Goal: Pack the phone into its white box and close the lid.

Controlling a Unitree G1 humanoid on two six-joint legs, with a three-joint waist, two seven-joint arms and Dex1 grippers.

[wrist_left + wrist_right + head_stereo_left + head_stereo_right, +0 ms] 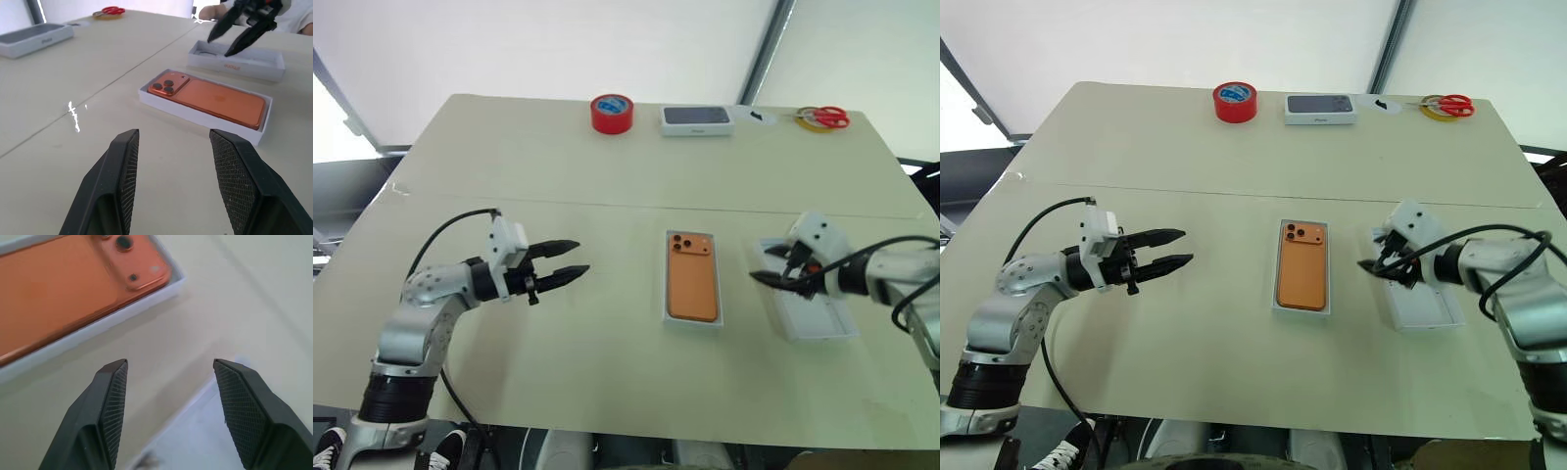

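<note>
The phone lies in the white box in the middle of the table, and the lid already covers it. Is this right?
No. The phone does lie in the white box, but the lid is off, resting open side up beside it, under the right gripper. The left eye view shows this.

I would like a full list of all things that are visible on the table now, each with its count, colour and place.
phone: one, orange, lying camera side up inside the white box in the middle of the table.
white box: one, white, middle of the table, around the phone.
lid: one, white, lying open side up to the right of the box, under the right pincer.
tape roll: one, red, far edge of the table.
second box: one, white with a dark top, far edge, right of the tape roll.
scissors: one pair, red handles, far right corner.
table: one, pale beige.
left pincer: one, black, open, above the table left of the box.
right pincer: one, black, open, over the lid.
</note>
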